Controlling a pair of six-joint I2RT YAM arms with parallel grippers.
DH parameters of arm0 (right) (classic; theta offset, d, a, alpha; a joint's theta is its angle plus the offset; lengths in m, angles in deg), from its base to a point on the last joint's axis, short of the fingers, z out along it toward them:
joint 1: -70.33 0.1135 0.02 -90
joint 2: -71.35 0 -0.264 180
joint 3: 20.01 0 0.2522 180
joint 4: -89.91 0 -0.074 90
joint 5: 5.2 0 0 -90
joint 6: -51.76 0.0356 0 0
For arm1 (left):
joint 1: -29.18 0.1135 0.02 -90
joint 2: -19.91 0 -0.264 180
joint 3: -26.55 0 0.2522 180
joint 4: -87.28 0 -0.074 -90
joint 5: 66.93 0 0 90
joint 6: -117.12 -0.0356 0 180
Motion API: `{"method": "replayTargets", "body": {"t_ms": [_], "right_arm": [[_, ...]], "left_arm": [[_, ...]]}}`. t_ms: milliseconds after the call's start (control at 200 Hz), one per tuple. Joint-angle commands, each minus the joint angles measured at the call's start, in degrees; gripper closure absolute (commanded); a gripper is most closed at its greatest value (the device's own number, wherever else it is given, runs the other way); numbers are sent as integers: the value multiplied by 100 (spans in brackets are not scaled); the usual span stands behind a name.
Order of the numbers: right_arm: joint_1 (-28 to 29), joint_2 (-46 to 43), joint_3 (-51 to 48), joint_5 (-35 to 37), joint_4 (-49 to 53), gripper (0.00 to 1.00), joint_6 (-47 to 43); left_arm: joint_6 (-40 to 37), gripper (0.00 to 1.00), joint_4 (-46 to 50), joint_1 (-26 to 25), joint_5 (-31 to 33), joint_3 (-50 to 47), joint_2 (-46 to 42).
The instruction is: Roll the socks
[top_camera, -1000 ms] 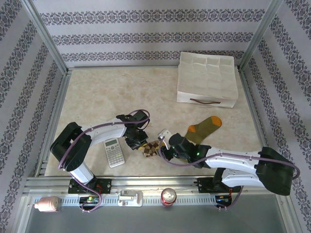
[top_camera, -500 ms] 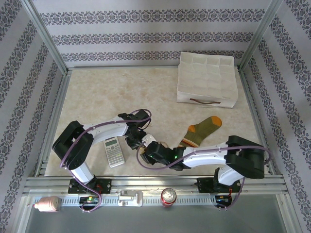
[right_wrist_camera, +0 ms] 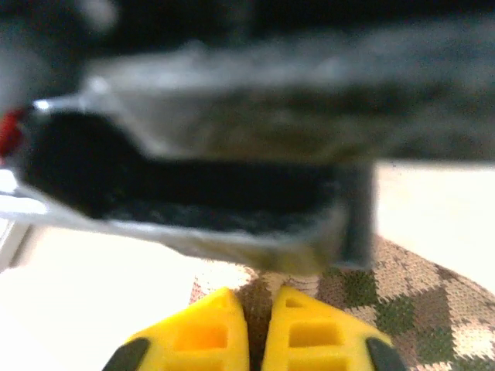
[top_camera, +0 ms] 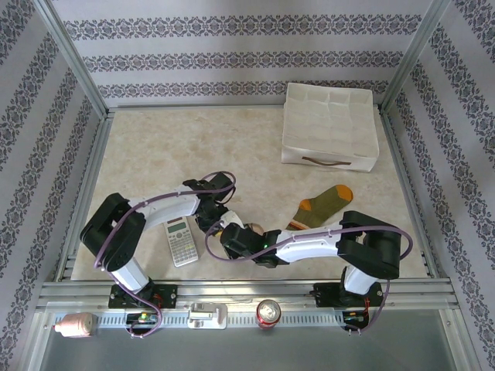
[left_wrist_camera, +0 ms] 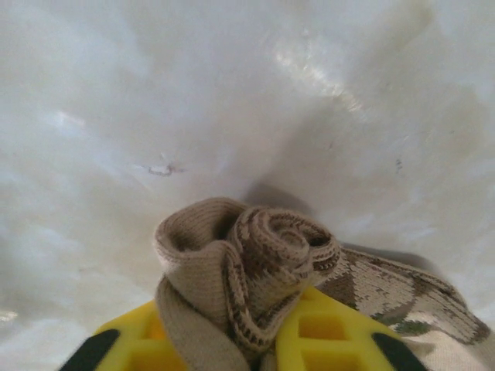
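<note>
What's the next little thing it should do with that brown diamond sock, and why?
Probably the left gripper should turn its rolled end of the argyle sock one more wrap toward the flat part. The roll looks tight in its grip, but patterned fabric lies unrolled beside it, and the shut right gripper sits low at that fabric, seemingly steadying it.

**Striped wallpaper box, marble-look desk**

Everything sits on a beige marble-patterned desk (top_camera: 170, 147), boxed in at the back and both sides by white wallpapered walls with grey floral stripes (top_camera: 232, 54). Bare aluminium frame posts (top_camera: 73, 58) run up the corners, with a slotted metal rail (top_camera: 232, 292) along the near edge. Lighting's soft and even, with a faint glare on the desk up close.
</note>
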Motion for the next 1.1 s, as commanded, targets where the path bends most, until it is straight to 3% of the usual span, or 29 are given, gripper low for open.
{"method": "replayTargets", "body": {"t_ms": [0, 75, 160, 395, 714, 1094], "right_arm": [[-182, 288, -197, -614, 667, 100, 94], [-225, 87, -515, -884, 540, 100, 25], [-270, -288, -873, -1125, 406, 100, 58], [-524, -1000, -1666, -1884, -58, 100, 428], [-1000, -1484, -2750, -2268, -737, 100, 1645], [-1225, -1330, -2949, -2695, -843, 100, 2138]], "left_arm": [[162, 53, -346, -31, -327, -149, -593], [296, 29, -545, 144, -291, -227, -858], [372, 20, -716, 335, -226, -282, -1082], [405, 21, -1219, 419, -402, -601, -1324], [306, 40, -1433, -163, -591, -839, -1303], [338, 34, -1894, -762, -748, -789, -727]]}}
